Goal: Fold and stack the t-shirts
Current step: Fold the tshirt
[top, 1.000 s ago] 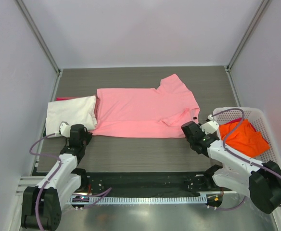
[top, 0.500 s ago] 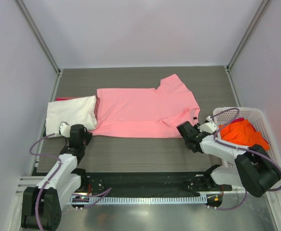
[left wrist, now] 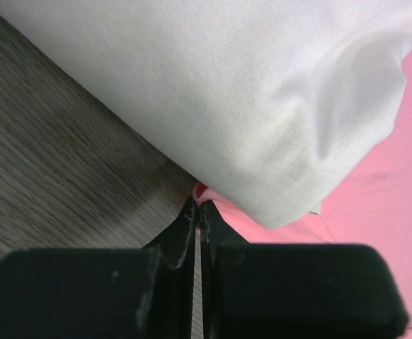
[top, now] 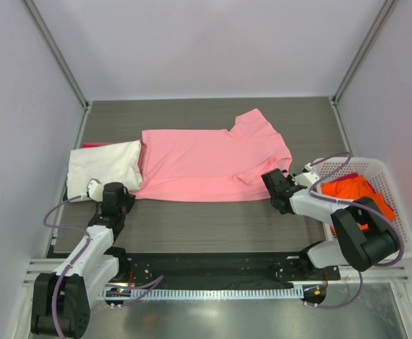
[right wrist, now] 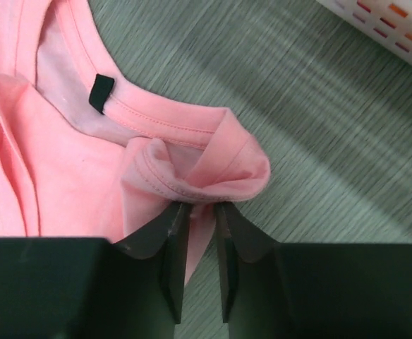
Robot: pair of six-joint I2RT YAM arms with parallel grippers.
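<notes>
Pinching at both ends: the pink shirt [top: 206, 164] is gripped by 2 grippers at once. It is laid flat on the table [top: 192, 226], stretched between the 2 sets of jaws.

The right gripper [right wrist: 199, 212] is seen with its jaws drawn narrow, and a bunched fold of pink cloth is clamped between them. A rolled seam is puffed up just ahead of the fingertips. The neck label [right wrist: 101, 92] is found further ahead and to the left of the jaws, inside the collar. The basket [right wrist: 389, 21] is caught far ahead and to the right of those jaws, and the orange shirt [top: 350, 194] is held inside it.

Over to the left gripper [left wrist: 197, 212]: its jaws are pressed almost together, and a sliver of pink hem is nipped at their tips. The white shirt [left wrist: 227, 92], folded, is lying just ahead of the jaws, its rounded corner draped over the pink cloth right above the fingertips. Bare wood grain is shown to the left of the jaws, pink cloth to the right. A strip of red cloth [top: 93, 145] is glimpsed at the far edge of the white shirt, beneath it.
</notes>
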